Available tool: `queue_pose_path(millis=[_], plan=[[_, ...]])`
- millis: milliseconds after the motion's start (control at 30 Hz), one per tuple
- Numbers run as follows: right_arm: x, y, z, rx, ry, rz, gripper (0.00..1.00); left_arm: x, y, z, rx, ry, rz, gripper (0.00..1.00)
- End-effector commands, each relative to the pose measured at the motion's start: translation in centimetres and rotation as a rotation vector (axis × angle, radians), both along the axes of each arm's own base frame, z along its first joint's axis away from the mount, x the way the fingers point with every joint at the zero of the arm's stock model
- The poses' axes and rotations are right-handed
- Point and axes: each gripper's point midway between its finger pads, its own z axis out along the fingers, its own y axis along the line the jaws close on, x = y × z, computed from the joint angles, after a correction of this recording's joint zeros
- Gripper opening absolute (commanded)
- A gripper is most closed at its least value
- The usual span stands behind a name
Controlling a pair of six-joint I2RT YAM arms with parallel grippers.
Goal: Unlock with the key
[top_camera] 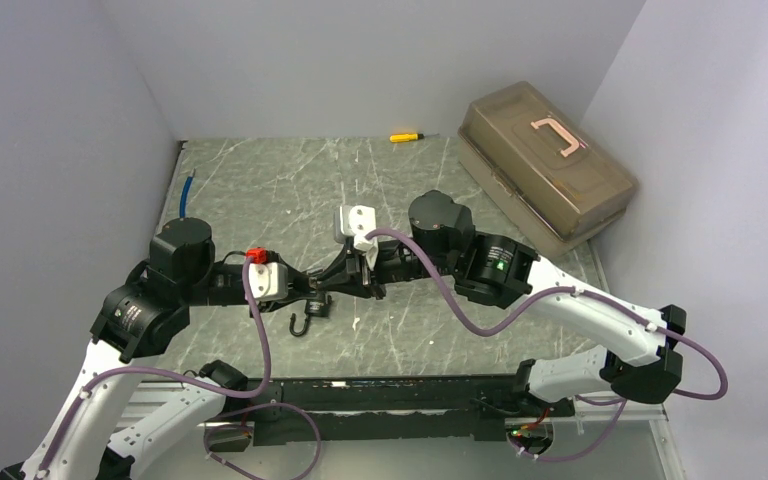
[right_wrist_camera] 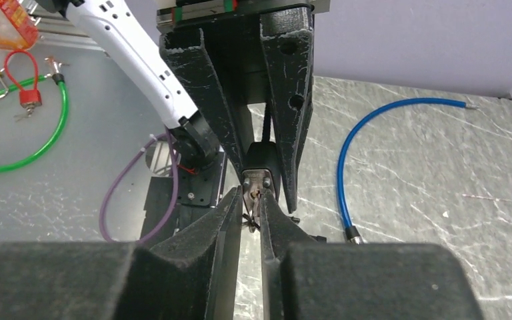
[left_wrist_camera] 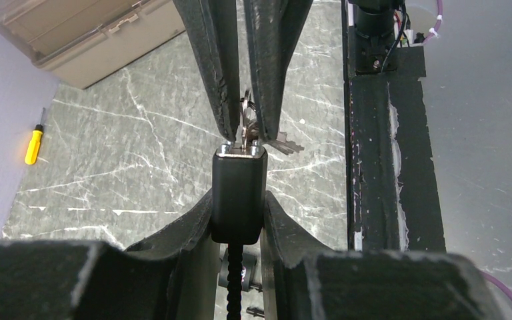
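Left gripper [left_wrist_camera: 239, 203] pinches the padlock [left_wrist_camera: 239, 183] at mid-frame of its wrist view. It has a black body that stands upright in the picture, silver keyway end facing up. Right gripper [left_wrist_camera: 245, 137] is part open around the silver key [left_wrist_camera: 247, 119], which looks seated in the keyway, though that's hard to tell.

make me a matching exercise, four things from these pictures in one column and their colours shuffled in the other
Things:
1. lock
2. screwdriver
3. cable
4. case

Colours:
a. yellow
b. brown
c. black
d. blue

Pairs: 1-c, 2-a, 3-d, 4-b
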Motion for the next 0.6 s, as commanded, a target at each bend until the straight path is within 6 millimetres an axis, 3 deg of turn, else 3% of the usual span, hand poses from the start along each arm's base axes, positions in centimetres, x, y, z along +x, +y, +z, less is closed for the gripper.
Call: queue_pose_path(millis=[0, 100, 233, 300, 400, 567], plan=[[0.9, -0.1, 0.9, -0.007, -0.044, -0.063, 0.16, -0.1, -0.5, 2.0, -0.055, -0.054, -0.027, 0.0], [1.5, -0.5, 0.7, -0.018, -0.058, -0.108, 0.17, -0.2, -0.5, 2.2, -0.06, -0.054, -0.031, 0.0], [2.1, -1.1, 0.8, -0.018, -0.075, -0.149, 0.32, -0.3, -0.5, 2.2, -0.064, -0.052, -0.033, 0.0], [2.1, -1.3, 1.1, -0.005, -0.082, -0.156, 0.34, -0.4, -0.5, 2.3, -0.067, -0.051, -0.034, 0.0], [2.3, -1.4, 1.4, 0.007, -0.086, -0.168, 0.31, -0.5, -0.5, 2.4, -0.071, -0.05, -0.034, 0.0], [2.0, -1.6, 2.2, 0.058, -0.086, -0.162, 0.17, -0.5, -0.5, 2.4, -0.075, -0.047, -0.036, 0.0]])
